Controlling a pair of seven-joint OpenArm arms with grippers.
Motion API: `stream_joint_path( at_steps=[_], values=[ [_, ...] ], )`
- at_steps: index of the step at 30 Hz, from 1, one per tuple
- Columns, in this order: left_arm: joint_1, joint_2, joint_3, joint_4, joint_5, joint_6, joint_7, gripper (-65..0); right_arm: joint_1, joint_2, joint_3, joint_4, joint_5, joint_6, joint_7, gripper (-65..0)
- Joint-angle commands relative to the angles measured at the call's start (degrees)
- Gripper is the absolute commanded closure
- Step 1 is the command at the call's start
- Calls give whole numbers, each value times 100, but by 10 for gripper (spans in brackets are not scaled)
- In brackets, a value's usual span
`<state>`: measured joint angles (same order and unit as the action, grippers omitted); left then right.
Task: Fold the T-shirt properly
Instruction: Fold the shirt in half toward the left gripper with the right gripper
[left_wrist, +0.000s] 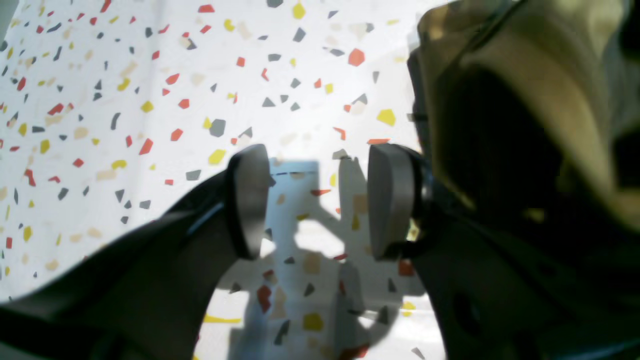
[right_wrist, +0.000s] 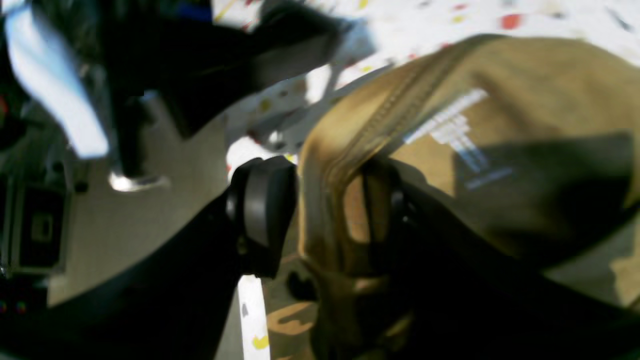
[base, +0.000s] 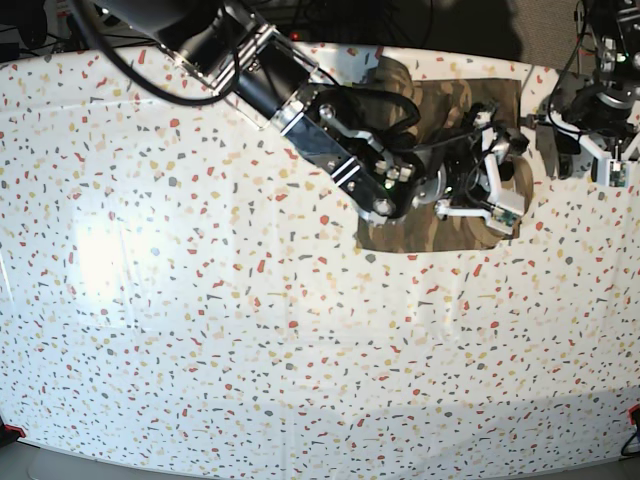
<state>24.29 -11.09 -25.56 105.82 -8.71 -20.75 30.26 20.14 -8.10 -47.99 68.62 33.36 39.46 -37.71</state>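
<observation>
The T-shirt (base: 430, 232) lies bunched and partly folded at the far right of the table, camouflage side up. My right gripper (base: 487, 180) reaches over it from the left. In the right wrist view it (right_wrist: 322, 215) is part open over a tan fold of the T-shirt (right_wrist: 500, 80) near a stitched seam, with cloth showing between the fingers (right_wrist: 265, 210). My left gripper (left_wrist: 320, 200) is open and empty above the bare tabletop, its grey pads (left_wrist: 250, 200) wide apart. An edge of the T-shirt (left_wrist: 525, 75) hangs close on its right. In the base view the left gripper (base: 565, 150) sits just right of the shirt.
The table (base: 200, 300) has a white cover speckled with red, yellow and grey chips. The right arm's body (base: 300, 110) crosses the far middle of the table. Cables and dark gear sit beyond the far edge (base: 450, 20).
</observation>
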Motion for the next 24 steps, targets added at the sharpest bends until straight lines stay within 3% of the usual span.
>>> stream_joint_path(
  at_steps=[1, 4, 7, 16, 22, 24],
  values=[
    [-13, -52, -39, 118, -57, 37, -116, -307, 144, -90, 4, 103, 238, 54, 127, -267],
    [-13, -52, -39, 118, -55, 37, -114, -307, 144, -90, 2, 190, 688, 54, 33, -267],
    [-13, -52, -39, 118, -55, 37, -114, -307, 144, -90, 2, 546, 682, 54, 13, -267],
    [-13, -52, -39, 118, -55, 37, -114, -307, 382, -90, -15, 1860, -1386, 54, 105, -267],
    [-13, -55, -39, 118, -52, 37, -111, -307, 448, -90, -13, 1860, -1716, 54, 868, -267],
    [-13, -52, -39, 118, -55, 39, -111, -307, 520, -90, 39, 1860, -1784, 54, 885, -267]
  ],
)
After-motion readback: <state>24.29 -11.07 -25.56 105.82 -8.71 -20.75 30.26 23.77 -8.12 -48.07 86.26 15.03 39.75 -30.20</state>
